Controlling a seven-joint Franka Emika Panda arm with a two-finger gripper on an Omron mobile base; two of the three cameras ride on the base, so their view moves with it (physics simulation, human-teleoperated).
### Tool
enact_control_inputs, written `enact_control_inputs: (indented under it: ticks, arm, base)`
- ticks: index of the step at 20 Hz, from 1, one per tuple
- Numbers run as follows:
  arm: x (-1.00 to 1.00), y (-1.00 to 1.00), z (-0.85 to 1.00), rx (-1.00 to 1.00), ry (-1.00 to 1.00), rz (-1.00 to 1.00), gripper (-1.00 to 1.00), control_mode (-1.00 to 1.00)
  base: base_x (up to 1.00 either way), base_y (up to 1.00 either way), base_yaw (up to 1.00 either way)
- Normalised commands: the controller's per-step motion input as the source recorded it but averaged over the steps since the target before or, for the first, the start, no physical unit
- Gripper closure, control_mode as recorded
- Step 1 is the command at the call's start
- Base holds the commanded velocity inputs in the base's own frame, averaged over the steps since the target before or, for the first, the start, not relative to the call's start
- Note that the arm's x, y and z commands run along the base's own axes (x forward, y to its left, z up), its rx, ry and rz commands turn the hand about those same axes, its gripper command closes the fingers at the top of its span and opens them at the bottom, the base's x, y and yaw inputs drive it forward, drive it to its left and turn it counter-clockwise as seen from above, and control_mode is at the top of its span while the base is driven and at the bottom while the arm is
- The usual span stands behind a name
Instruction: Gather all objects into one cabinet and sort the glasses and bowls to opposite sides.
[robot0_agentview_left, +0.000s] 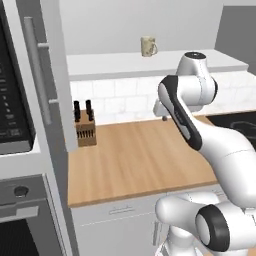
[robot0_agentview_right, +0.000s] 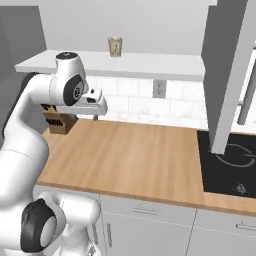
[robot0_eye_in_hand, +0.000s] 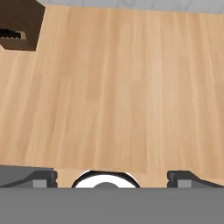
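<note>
Fingers (robot0_eye_in_hand: 112, 177) spread wide, empty; you'll find the beige handled ceramic mug (robot0_agentview_left: 148, 46) light, rigid, slick, breakable. Pinch its rim wall, away from the handle.

Soft, even, slightly blurry rendered light

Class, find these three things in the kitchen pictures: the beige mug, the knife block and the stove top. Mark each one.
beige mug (robot0_agentview_left: 148, 46): left base view, middle of its body, on the white shelf.
knife block (robot0_agentview_left: 85, 132): left base view, its wooden front face.
stove top (robot0_agentview_right: 227, 167): right base view, bare black glass.
</note>
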Motion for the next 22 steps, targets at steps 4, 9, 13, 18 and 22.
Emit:
enact_control_inputs:
  ticks: [4,9,13,18,22]
  arm:
    - [0.00,0.00,0.00,0.00,0.00,0.00,-1.00,1.00]
    - [0.00,0.00,0.00,0.00,0.00,0.00,-1.00,1.00]
    - [0.00,0.00,0.00,0.00,0.00,0.00,-1.00,1.00]
    - [0.00,0.00,0.00,0.00,0.00,0.00,-1.00,1.00]
    - [0.00,0.00,0.00,0.00,0.00,0.00,-1.00,1.00]
  base:
    - [0.07,-0.73,0.00]
    - [0.96,0.73,0.00]
    - [1.00,0.88,0.00]
    - [1.00,-0.02,0.01]
    - [0.53,0.09,0.00]
